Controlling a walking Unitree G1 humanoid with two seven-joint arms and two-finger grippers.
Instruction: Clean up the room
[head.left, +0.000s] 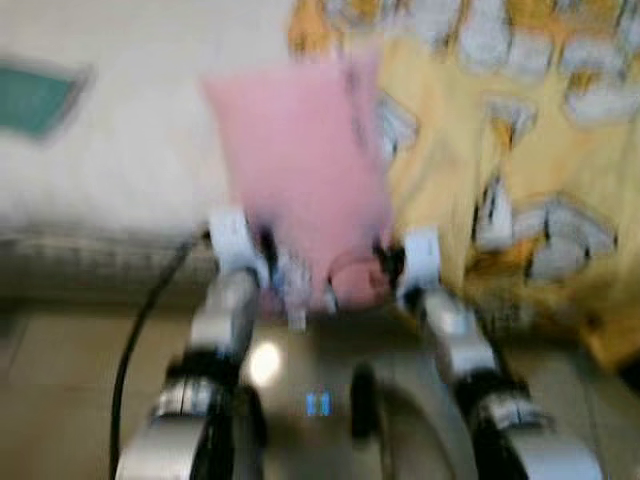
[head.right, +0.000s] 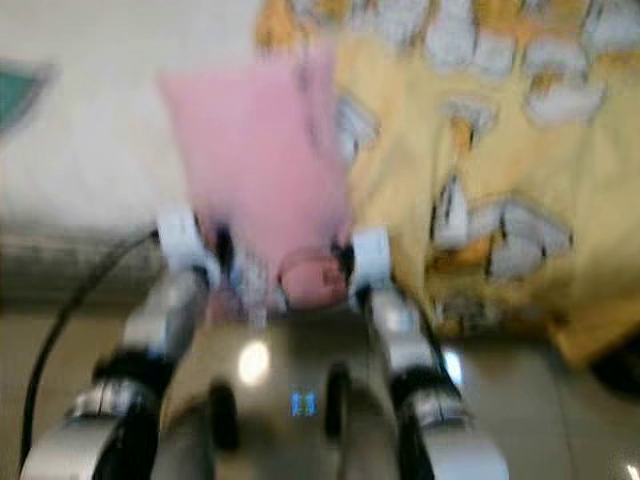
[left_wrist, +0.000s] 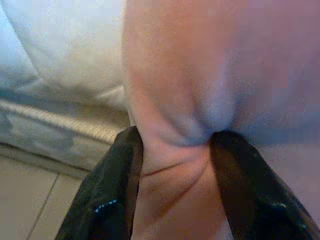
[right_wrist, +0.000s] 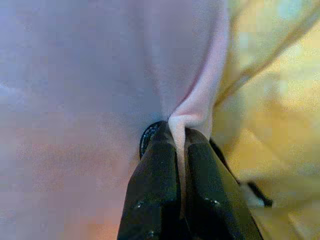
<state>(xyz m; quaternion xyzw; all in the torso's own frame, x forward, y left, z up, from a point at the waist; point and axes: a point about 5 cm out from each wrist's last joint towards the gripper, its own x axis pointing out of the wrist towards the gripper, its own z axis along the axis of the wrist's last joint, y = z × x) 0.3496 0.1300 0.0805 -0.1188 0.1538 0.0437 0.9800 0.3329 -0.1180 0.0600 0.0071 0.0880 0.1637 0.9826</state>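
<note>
While both my arms reach forward over the edge of the bed (head.left: 100, 265), each set of fingers has hold of the same pink fabric pillow (head.left: 300, 160).

My left fingers (left_wrist: 175, 165) are partly open, with a thick fold of the pink cloth bunched between them; one black finger (left_wrist: 107, 200) presses the fold from one side and the other finger (left_wrist: 250, 190) from the opposite side. Beyond these fingers lies the white bed sheet (left_wrist: 65, 45), and below them the quilted side of the mattress meets a tiled floor (left_wrist: 25, 200).

My right fingers (right_wrist: 180, 145) are almost fully closed, pinching only a thin ridge of the pink cloth where the two black tips meet. Just beside these fingers, on the outer side, lies a yellow blanket with grey and white patches (right_wrist: 270, 100).

In the head views, which are blurred, the pillow stands up from my two grips, its lower edge between the wrists and its upper part leaning away from me over the bed. The yellow blanket (head.left: 520, 150) spreads to the right of my right fingers, and the white sheet (head.left: 120, 140) to the left of my left fingers, with a green patch (head.left: 35, 98) far out on that side. A black cable (head.left: 135, 340) runs alongside my left arm.
</note>
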